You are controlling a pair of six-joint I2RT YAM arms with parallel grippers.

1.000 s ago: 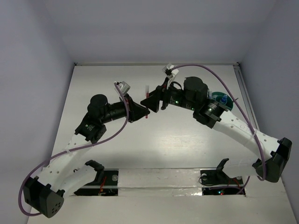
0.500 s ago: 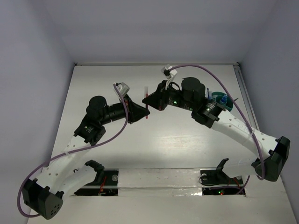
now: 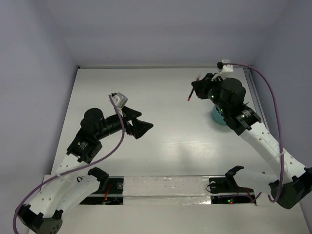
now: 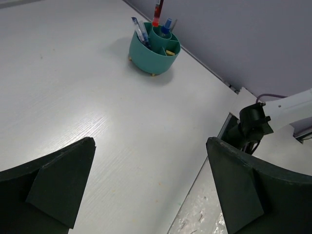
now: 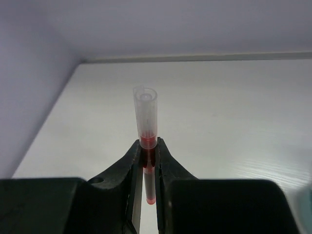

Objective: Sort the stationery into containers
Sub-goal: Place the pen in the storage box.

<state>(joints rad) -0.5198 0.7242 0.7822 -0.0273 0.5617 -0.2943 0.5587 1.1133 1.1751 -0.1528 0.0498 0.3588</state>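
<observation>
A red pen (image 5: 147, 127) is clamped partway along its length between the closed fingers of the right gripper (image 5: 148, 155), with the clear barrel end standing above the jaws. In the overhead view the pen is held raised in the air, beside the teal tub (image 4: 153, 48) at the far right of the table (image 3: 165, 146) and not yet over it. The left gripper (image 3: 143, 122) is spread wide and nothing is held in it. Blue pens (image 4: 140, 30) are already stood in the tub's compartments. For the placing to go well, the pen should be brought directly above a compartment with room, kept near upright, lowered until its tip is inside the wall, and only then let go. The standing pens should be cleared so that none is knocked and the light tub is not tipped
</observation>
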